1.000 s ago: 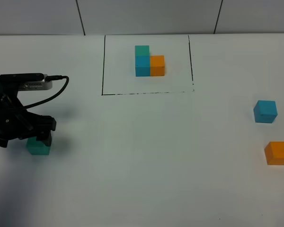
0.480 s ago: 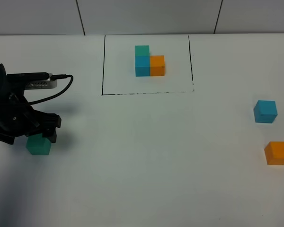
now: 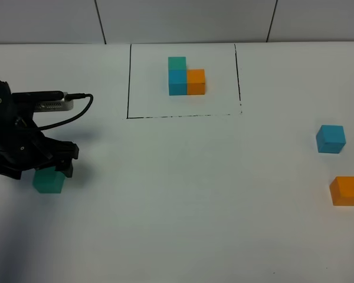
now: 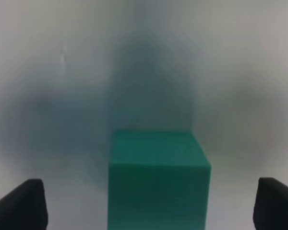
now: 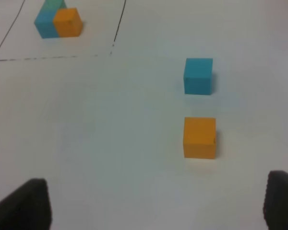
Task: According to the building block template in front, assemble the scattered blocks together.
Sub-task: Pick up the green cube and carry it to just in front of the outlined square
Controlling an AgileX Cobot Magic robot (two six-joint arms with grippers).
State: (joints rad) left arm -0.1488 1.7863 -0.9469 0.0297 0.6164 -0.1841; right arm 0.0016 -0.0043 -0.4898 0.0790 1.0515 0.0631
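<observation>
The template is a teal-green, blue and orange cube cluster inside a black drawn rectangle at the table's far middle; it also shows in the right wrist view. The loose teal-green cube sits at the left. My left gripper hangs over it, open, and the cube lies between the fingers untouched. The loose sky-blue cube and orange cube sit at the right, also in the right wrist view. My right gripper is open and empty, short of them.
The white table stretches between the left and right cubes. A black cable and the camera mount trail from the left arm. A grey panelled wall runs behind the table's far edge.
My left gripper has shifted slightly to the right over the teal-green cube. The cube has not moved. The blue and orange cubes stay in place.
</observation>
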